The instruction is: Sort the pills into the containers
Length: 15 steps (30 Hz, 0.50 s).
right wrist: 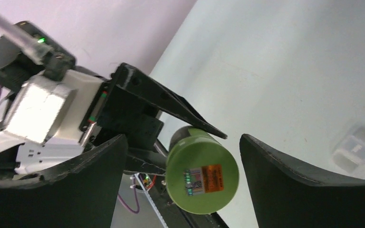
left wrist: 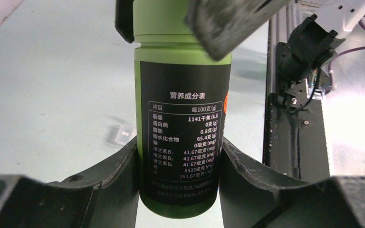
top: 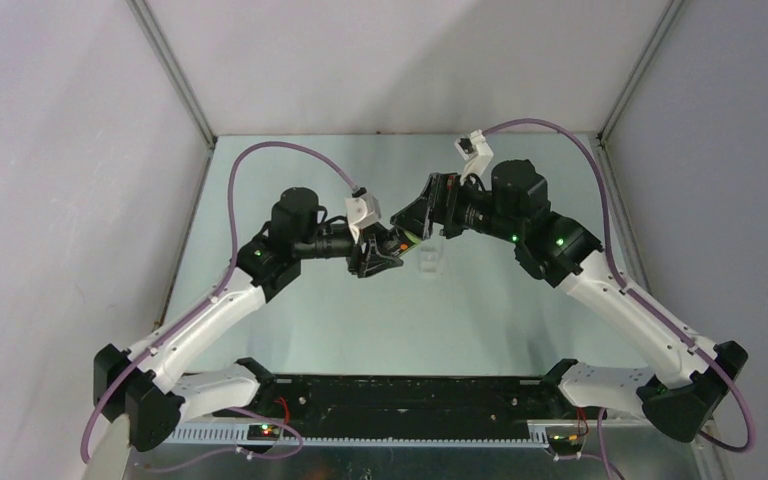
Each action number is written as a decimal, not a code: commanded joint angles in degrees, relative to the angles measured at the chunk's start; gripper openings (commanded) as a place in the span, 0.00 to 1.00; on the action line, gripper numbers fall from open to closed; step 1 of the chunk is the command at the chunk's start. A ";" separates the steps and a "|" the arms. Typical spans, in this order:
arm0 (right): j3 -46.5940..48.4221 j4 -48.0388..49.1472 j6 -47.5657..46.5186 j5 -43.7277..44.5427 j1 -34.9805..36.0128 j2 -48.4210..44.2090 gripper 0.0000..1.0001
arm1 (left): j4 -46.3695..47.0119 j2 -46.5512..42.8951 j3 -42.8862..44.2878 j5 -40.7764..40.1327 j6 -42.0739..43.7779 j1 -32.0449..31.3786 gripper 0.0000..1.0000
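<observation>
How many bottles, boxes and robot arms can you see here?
Green bottle: 1
Clear box: 1
Robot arms: 2, the left arm and the right arm
Total: 4

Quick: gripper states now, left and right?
Left gripper: shut on the bottle.
Right gripper: open, jaws either side of the bottle's end, not touching.

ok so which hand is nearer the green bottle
left. the left hand is clamped on the green bottle, a finger on each side of its lower body. the right hand sits open around its capped top, with gaps on both sides
</observation>
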 commanded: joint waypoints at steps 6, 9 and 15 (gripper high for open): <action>4.00 -7.65 5.26 5.22 0.18 1.23 0.72 | 5.00 -2.16 -0.48 -3.31 -0.86 -0.22 0.00; 2.30 -4.97 5.99 0.03 -0.51 -0.05 0.63 | 5.13 -1.89 -0.45 -2.95 -1.07 -0.26 0.00; -0.69 0.77 3.03 -9.57 -3.05 -2.00 0.37 | 5.33 -1.83 -0.52 -2.02 -1.60 -0.19 0.00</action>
